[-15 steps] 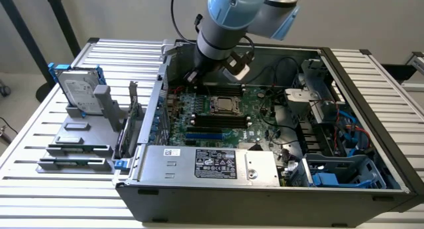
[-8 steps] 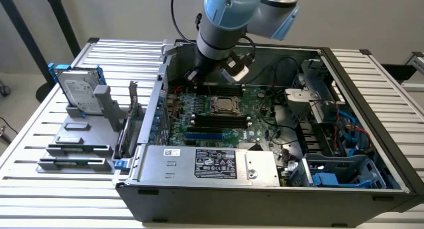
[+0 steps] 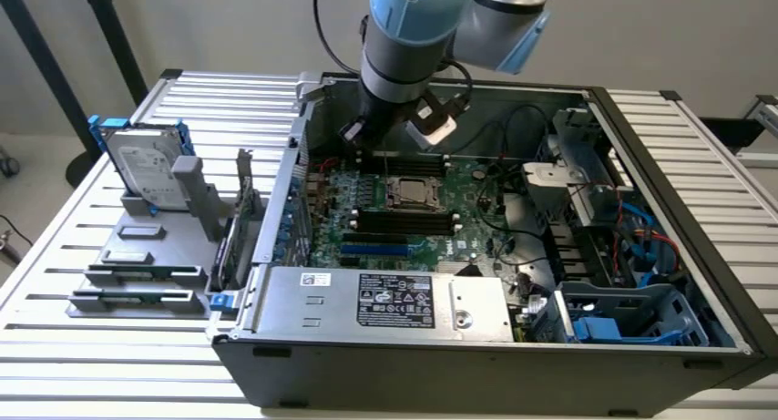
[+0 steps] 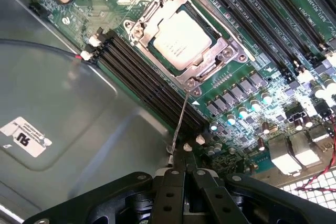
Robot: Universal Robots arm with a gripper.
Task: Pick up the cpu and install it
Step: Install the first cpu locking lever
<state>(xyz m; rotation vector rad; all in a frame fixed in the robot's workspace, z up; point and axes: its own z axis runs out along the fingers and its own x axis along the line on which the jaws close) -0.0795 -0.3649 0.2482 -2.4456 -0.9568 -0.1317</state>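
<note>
Setup: open computer case (image 3: 486,361) lying on a slatted table (image 3: 49,347), motherboard (image 3: 468,188) exposed.

Task item: the cpu (image 3: 411,190) sits in the socket near the middle of the motherboard. In the wrist view the cpu (image 4: 181,38) shows its silver top through the window of a metal frame (image 4: 143,22), which lies flat over its edges. It is not in the gripper.

Gripper: the arm (image 3: 407,37) comes down from above into the case, and the gripper (image 3: 361,138) hangs over the far part of the motherboard, just beyond the socket. In the wrist view the gripper (image 4: 185,163) has its jaws drawn fully together, with no gap between the fingers.

Lever: a thin wire lever (image 4: 181,116) runs from the corner of the socket frame toward the fingertips and ends right at them. Whether the closed tips pinch it or only sit beside it cannot be told.

Surroundings:
- Black memory slots (image 4: 142,80) run alongside the socket.
- A silver power supply (image 3: 389,297) with a label lies in the near part of the case.
- Outside the case, toward the exterior view's left, a hard drive (image 3: 140,165) in a blue bracket stands upright on the table, well apart from the gripper.
</note>
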